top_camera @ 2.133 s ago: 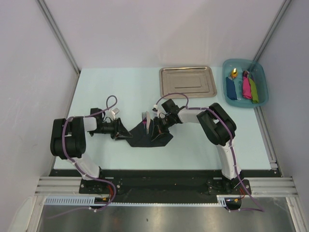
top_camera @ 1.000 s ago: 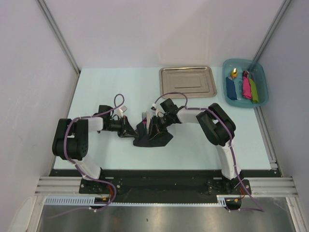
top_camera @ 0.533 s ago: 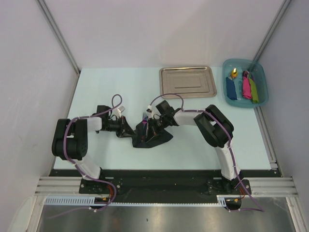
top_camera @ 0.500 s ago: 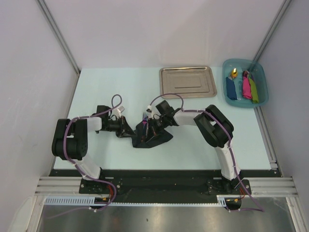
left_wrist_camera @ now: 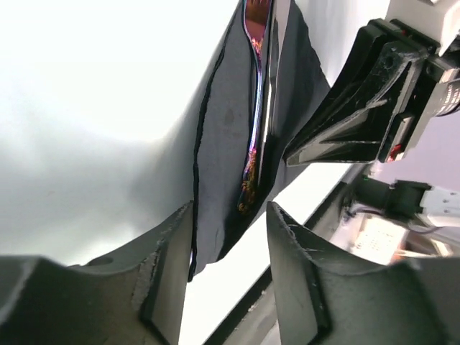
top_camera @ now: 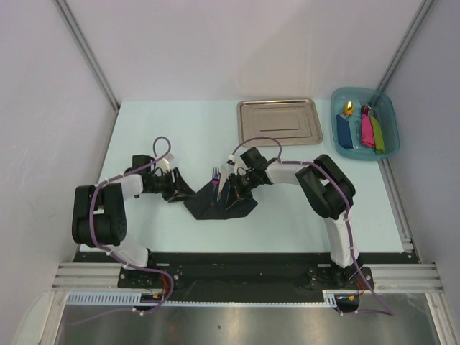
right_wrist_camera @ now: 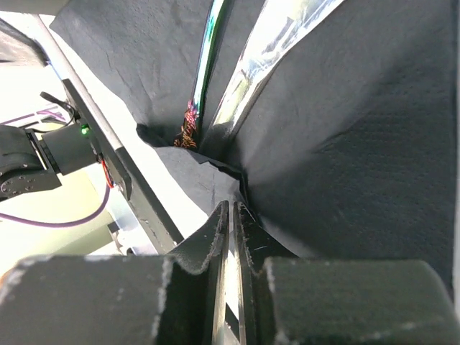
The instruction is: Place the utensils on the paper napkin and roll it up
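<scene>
The black paper napkin (top_camera: 215, 205) lies crumpled at mid-table, folded up around the utensils (top_camera: 215, 174), whose fork tines stick out at the far end. In the left wrist view the napkin (left_wrist_camera: 223, 129) hangs as a fold with a purplish utensil handle (left_wrist_camera: 256, 79) lying in it. My left gripper (top_camera: 180, 192) is open at the napkin's left corner; the corner lies between its jaws (left_wrist_camera: 230, 212). My right gripper (top_camera: 232, 190) is shut on the napkin's right fold (right_wrist_camera: 231, 205). Two shiny utensils (right_wrist_camera: 208, 65) lie in the crease of the napkin (right_wrist_camera: 359, 129).
A shiny steel tray (top_camera: 280, 115) lies at the back centre. A teal bin (top_camera: 338, 133) at the back right holds blue, pink and green items. White walls close in the table's left, back and right sides.
My left gripper has drawn back to the left and the napkin's left corner now spreads out further left. My right gripper has shifted slightly right, still on the fold.
</scene>
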You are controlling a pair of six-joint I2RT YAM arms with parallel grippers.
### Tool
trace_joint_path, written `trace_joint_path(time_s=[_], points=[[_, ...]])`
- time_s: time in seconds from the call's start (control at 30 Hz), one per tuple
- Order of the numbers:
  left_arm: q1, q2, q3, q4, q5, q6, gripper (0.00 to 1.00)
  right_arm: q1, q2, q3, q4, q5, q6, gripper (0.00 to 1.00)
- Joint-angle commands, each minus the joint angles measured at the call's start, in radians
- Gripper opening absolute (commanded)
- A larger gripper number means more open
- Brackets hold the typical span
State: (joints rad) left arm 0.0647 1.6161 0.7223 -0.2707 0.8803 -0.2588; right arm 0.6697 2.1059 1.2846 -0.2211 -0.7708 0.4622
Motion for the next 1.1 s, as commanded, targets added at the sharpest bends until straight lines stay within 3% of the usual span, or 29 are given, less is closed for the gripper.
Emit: trace_joint_path(time_s=[0.0, 0.1, 0.23, 0.4, 0.53, 0.67, 0.7, 0.77, 0.83, 1.07], points=[[0.003, -0.088, 0.043, -0.085, -0.018, 0.194, 0.52, 0.008, -0.035, -0.002, -0.001, 0.001, -0.016, 0.11], [0.0, -0.122, 0.051, -0.128, 0.008, 0.289, 0.52, 0.016, -0.034, -0.001, 0.005, -0.001, -0.013, 0.11], [-0.112, -0.146, 0.081, -0.216, 0.054, 0.345, 0.43, 0.014, -0.037, -0.001, 0.0, 0.001, -0.013, 0.11], [-0.144, -0.206, 0.08, -0.17, -0.029, 0.253, 0.35, 0.016, -0.037, -0.001, -0.007, 0.007, -0.019, 0.11], [-0.075, -0.278, 0.078, -0.075, -0.151, 0.155, 0.52, 0.013, -0.035, 0.001, -0.008, 0.008, -0.022, 0.11], [-0.091, -0.305, 0.091, -0.09, -0.127, 0.167, 0.5, 0.011, -0.027, 0.004, -0.007, 0.005, -0.019, 0.11], [-0.095, -0.309, 0.083, -0.079, -0.048, 0.174, 0.49, 0.013, -0.027, 0.004, -0.006, 0.004, -0.019, 0.11], [-0.153, -0.286, 0.097, -0.14, 0.028, 0.251, 0.37, 0.013, -0.027, 0.004, -0.006, 0.005, -0.017, 0.11], [-0.216, -0.243, 0.097, -0.18, 0.078, 0.257, 0.33, 0.011, -0.027, 0.004, -0.006, 0.004, -0.017, 0.11], [-0.229, -0.139, 0.089, -0.027, -0.062, 0.101, 0.26, 0.011, -0.026, 0.007, -0.003, 0.001, -0.013, 0.11]])
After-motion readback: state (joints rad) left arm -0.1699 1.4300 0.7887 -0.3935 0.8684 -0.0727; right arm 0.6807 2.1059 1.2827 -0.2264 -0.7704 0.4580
